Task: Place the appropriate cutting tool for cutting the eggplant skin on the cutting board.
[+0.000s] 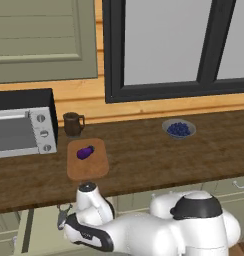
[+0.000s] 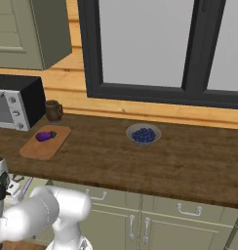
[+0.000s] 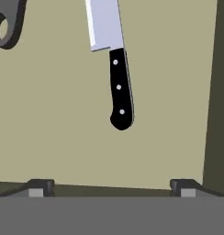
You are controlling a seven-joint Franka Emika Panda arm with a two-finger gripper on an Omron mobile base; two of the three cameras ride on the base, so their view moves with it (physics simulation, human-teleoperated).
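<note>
The tool (image 3: pixel 112 187) stands wide apart and holds nothing, its two dark fingertips (image 3: pixel 40 187) spread near the bottom corners of the hand view. It looks onto the flat olive floor of an open drawer (image 3: pixel 63 137), where a knife (image 3: pixel 113 64) lies ahead of the gap between the tips, well apart from them: a broad silver blade running off the top edge and a black, rounded handle with three pale rivets, the butt end pointing towards the tool. At the upper left corner of that view lies a dark grey metal piece with a round hole, the cutting tool (image 3: pixel 6 23), mostly cut off by the edge; it sits off to the side of the left fingertip, far from it, and its full shape cannot be told

In the left base view the arm bends down below the front edge of the dark, grained wooden counter (image 1: pixel 144 160). On the counter lies the cutting board (image 1: pixel 89 167), light brown wood, rectangular with rounded corners, and on it rests the eggplant (image 1: pixel 85 152), small, glossy, dark purple and oblong. Just behind the board stands a brown mug (image 1: pixel 73 123), beside a toaster oven (image 1: pixel 21 130). Further right sits a bowl of blue berries (image 1: pixel 179 129)
</note>
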